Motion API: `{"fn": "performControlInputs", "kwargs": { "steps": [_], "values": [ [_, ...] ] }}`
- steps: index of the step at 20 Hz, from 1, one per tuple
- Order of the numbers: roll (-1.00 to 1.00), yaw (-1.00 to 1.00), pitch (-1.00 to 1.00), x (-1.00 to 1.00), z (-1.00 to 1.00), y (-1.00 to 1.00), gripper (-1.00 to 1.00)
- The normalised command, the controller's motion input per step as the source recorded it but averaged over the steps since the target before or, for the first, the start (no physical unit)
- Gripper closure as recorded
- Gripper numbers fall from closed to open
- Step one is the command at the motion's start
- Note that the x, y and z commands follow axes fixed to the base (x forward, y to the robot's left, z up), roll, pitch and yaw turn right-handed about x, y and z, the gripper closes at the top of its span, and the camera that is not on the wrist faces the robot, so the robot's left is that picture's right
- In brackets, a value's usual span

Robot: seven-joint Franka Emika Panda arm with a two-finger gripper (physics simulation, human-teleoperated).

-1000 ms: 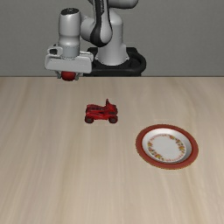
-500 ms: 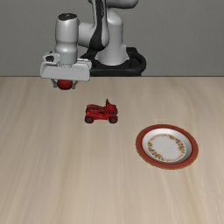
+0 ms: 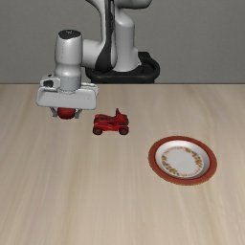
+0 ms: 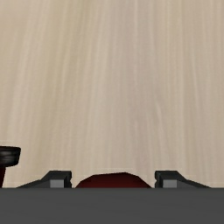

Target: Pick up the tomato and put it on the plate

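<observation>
A small red toy car [image 3: 111, 122] with black wheels stands upright on the pale wooden desk [image 3: 57, 191]. It is closer to the far edge than to the near one, and slightly toward the exterior view's left of the desk's middle. Its length runs roughly along the far edge. The desk's grain runs in long, light streaks, seen close up in the wrist view [image 4: 112, 79]. There a small dark rounded piece [image 4: 9, 156] also shows, perhaps one of the toy's wheels, though that cannot be told for sure. Behind the desk's far edge rises a plain grey wall [image 3: 29, 38].
</observation>
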Motion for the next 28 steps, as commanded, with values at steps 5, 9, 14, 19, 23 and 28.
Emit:
{"fn": "performControlInputs", "kwargs": {
  "steps": [5,9,14,19,23,28],
  "values": [
    [0.00,0.00,0.00,1.00,0.00,0.00,1.00],
    [0.00,0.00,0.00,0.50,0.00,0.50,1.00],
    [0.00,0.00,0.00,0.00,0.00,1.00,1.00],
    [0.00,0.00,0.00,0.00,0.00,1.00,1.00],
    [0.00,0.00,0.00,0.00,0.00,1.00,1.00],
    [0.00,0.00,0.00,0.00,0.00,1.00,1.00]
  ]
}}
